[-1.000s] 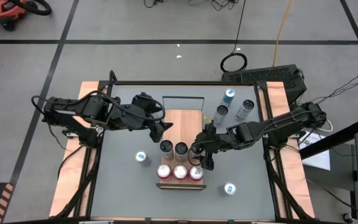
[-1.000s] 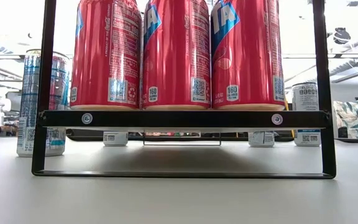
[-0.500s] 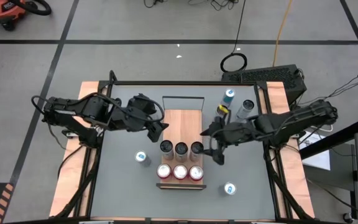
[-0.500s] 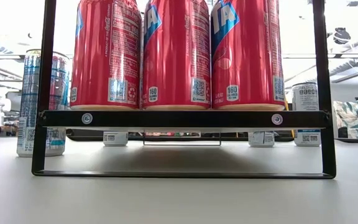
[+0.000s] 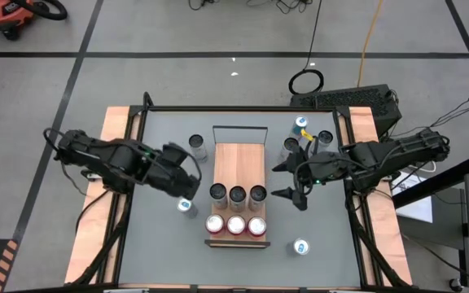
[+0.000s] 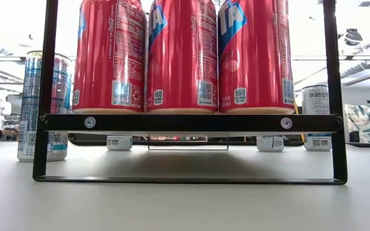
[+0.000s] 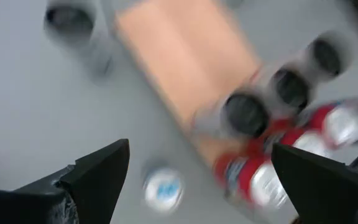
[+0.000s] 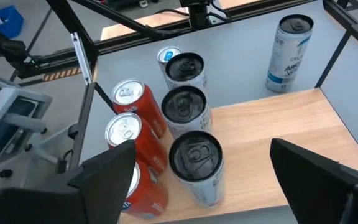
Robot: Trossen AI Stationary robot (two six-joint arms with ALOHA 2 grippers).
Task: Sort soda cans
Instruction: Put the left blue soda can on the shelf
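**Soda cans on wooden tray, both grippers empty**

Tray: wooden tray (image 5: 238, 163) in a black frame, centre of the grey table (image 5: 157, 244).

On tray, front row: three red cans (image 5: 236, 225) with silver tops, side by side, touching. In the low view they stand upright on the black front rail (image 6: 188, 122).

On tray, second row: three silver-grey cans (image 5: 237, 194) with dark tops, directly behind the red ones. The back half of the tray is bare wood.

Off tray, left side: one silver-grey can (image 5: 196, 146) just beside the tray's back left corner; one blue can (image 5: 186, 206) near the front left corner.

Off tray, right side: one blue can (image 5: 301, 247) near the table's front edge; a cluster at the back right, apparently one blue can (image 5: 301, 124) and two silver-grey cans (image 5: 325, 138), partly hidden by the arm.

Left gripper (image 5: 187, 175): jaws wide apart, holding nothing, above the table left of the tray, near the front-left blue can.

Right gripper (image 5: 291, 181): jaws wide apart, holding nothing, just right of the tray, level with the silver-grey row.
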